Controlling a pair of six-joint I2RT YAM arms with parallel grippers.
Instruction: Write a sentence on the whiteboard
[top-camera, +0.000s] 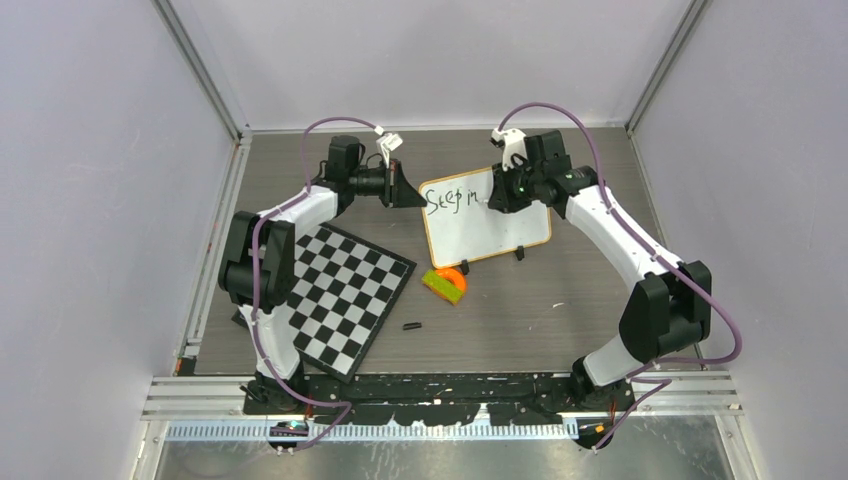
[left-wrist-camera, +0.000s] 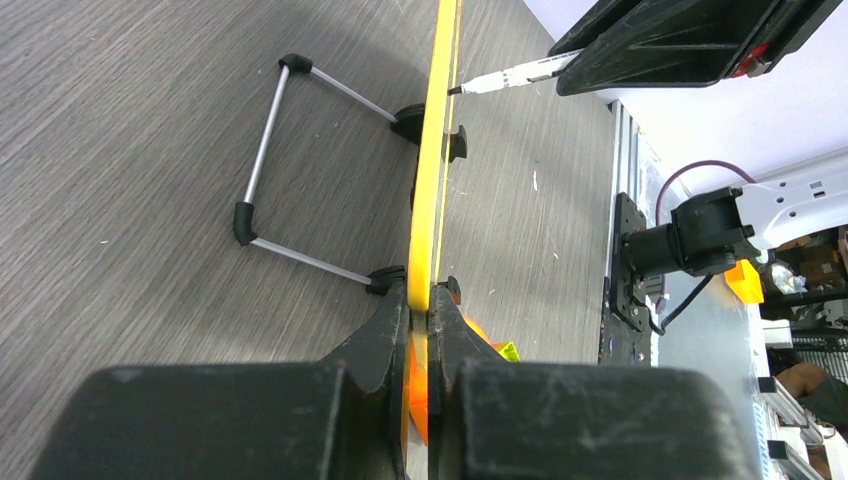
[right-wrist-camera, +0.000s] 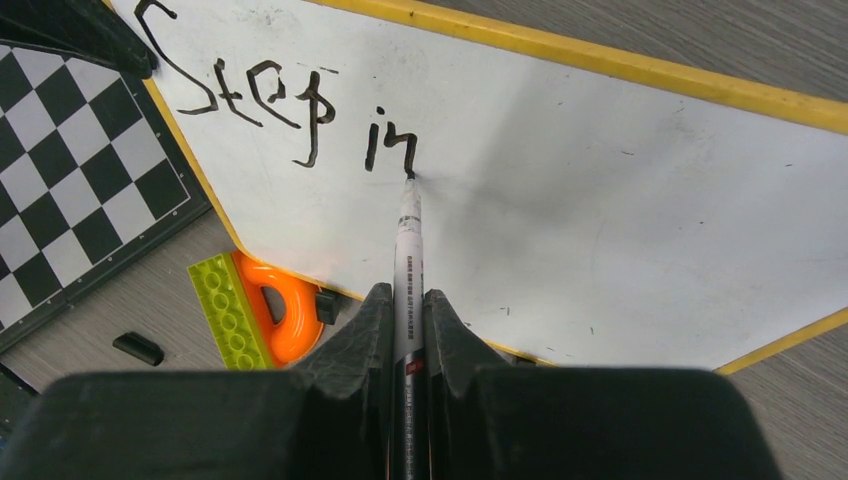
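Note:
The whiteboard (top-camera: 495, 232) stands propped on the table, white with a thin yellowish frame. Its face reads "Step in" (top-camera: 447, 200) in dark marker, the letters (right-wrist-camera: 290, 105) large in the right wrist view. My left gripper (top-camera: 408, 186) is shut on the board's left edge (left-wrist-camera: 432, 180), seen edge-on in the left wrist view between the fingers (left-wrist-camera: 385, 335). My right gripper (top-camera: 497, 197) is shut on a white marker (right-wrist-camera: 409, 250), whose tip touches the board just after the "n". The marker (left-wrist-camera: 505, 77) also shows from the side against the board.
A black-and-white chequered board (top-camera: 345, 293) lies left of the whiteboard. An orange and lime-green toy (top-camera: 444, 284) sits in front of the whiteboard's lower left corner, and a small black cap (top-camera: 411, 326) lies nearer me. The board's wire stand (left-wrist-camera: 262, 165) reaches behind it.

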